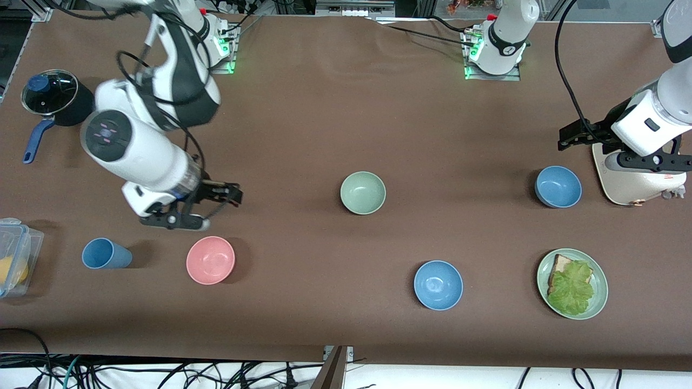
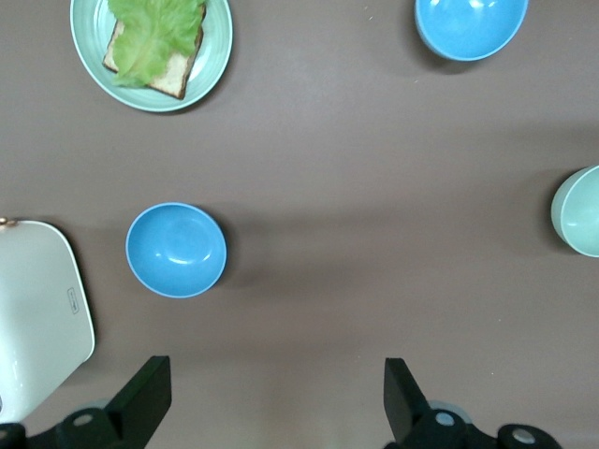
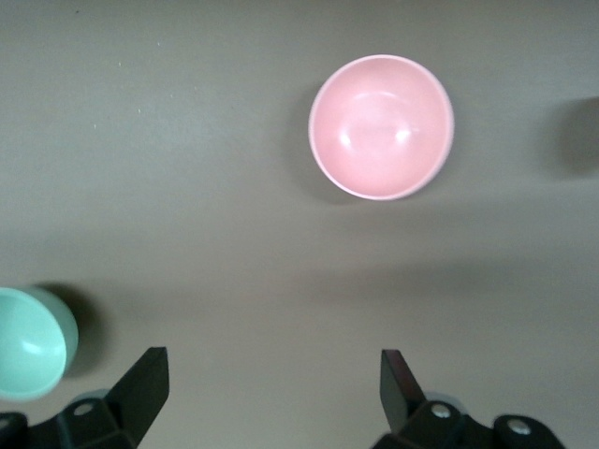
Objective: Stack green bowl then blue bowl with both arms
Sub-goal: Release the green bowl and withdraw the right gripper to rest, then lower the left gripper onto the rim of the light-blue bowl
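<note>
While untouched, green bowl [image 1: 363, 192] | matte sage (upright, empty)

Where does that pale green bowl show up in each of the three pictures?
Front view: the green bowl sits mid-table, apart from everything.
Left wrist view: only part of it shows, cut off at the picture's edge.
Right wrist view: partly visible in a corner.
Shared landmark: the pink bowl also shows in the right wrist view.
</note>
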